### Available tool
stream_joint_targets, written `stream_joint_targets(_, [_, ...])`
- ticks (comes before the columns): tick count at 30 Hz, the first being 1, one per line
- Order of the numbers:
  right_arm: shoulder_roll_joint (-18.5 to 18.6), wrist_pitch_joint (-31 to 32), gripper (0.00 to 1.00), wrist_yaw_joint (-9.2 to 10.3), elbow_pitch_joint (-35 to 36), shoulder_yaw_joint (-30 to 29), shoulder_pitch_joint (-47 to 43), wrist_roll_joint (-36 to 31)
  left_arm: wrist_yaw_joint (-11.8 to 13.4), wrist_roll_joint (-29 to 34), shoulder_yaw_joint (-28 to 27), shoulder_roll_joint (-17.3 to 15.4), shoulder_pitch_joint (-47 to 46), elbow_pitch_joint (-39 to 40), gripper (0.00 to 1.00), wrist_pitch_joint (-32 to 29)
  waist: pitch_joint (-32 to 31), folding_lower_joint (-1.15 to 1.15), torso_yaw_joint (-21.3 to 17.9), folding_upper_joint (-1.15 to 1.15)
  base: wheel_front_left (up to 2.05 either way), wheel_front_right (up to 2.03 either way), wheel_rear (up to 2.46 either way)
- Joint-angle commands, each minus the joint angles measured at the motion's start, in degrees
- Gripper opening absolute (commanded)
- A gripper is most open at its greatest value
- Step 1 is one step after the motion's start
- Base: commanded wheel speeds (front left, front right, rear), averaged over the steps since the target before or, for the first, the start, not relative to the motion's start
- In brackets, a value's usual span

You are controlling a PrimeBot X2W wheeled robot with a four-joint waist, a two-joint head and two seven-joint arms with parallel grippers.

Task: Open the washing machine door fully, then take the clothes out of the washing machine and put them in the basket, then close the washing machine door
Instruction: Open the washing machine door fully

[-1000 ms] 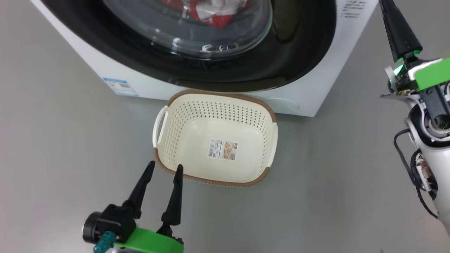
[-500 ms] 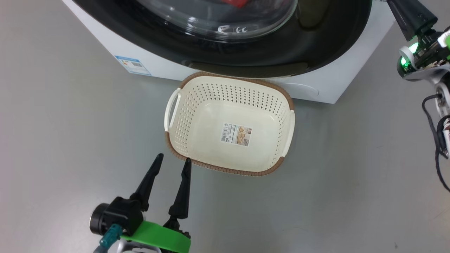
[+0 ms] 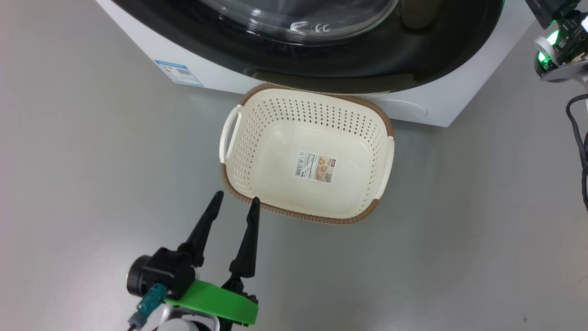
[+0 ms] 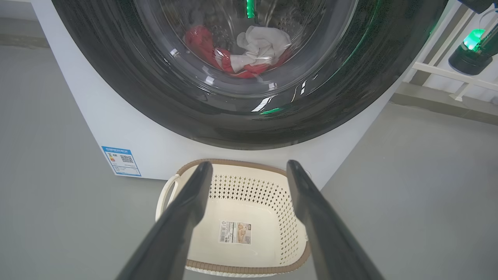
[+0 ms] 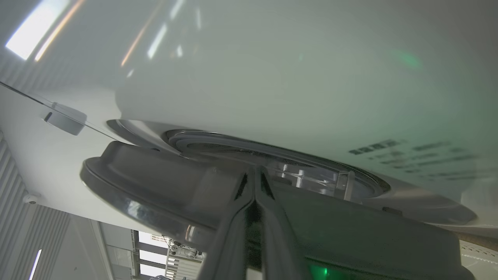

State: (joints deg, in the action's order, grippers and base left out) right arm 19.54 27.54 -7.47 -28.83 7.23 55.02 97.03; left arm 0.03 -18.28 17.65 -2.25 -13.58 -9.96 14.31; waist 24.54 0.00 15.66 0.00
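Observation:
The white washing machine (image 3: 441,103) fills the top of the head view, its black-rimmed washing machine door (image 3: 367,62) facing me. Red and white clothes (image 4: 249,52) lie in the drum behind the glass in the left wrist view. The cream basket (image 3: 239,174) stands empty on the floor just before the machine. My left gripper (image 3: 236,198) hangs open at the basket's near left corner, holding nothing. In the right wrist view, my right gripper (image 5: 255,173) is shut, its tips at the door's (image 5: 155,186) edge, where a narrow gap shows the grey rubber ring (image 5: 241,146).
Grey floor (image 3: 82,151) spreads on both sides of the basket. A blue label (image 3: 178,72) marks the machine's lower left front. My right arm's wrist (image 3: 558,43), with a green light, is at the upper right, cables hanging under it. White rails (image 4: 447,74) stand right of the machine.
The whole head picture has shifted up and to the right, so the camera has moved. Both grippers keep their state, and the basket stays before the machine.

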Motion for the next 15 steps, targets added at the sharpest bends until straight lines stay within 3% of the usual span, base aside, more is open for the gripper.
stream_joint_targets(1, [-0.86, 1.13, 0.0, -0.02, 1.47, 0.22, 1.06, -0.45, 0.36, -0.27, -1.32, -0.63, -1.28, 1.17, 1.0, 0.69, -0.13, 0.0, 0.02, 0.0, 0.0, 0.0, 0.0])
stream_joint_targets(15, [-2.97, 5.16, 0.0, -0.02, 2.12, 1.35, -1.19, -2.87, 0.44, -0.32, -1.29, -0.63, -1.04, 0.97, 1.0, 0.69, -2.03, 0.0, -0.54, 0.0, 0.0, 0.0, 0.0])
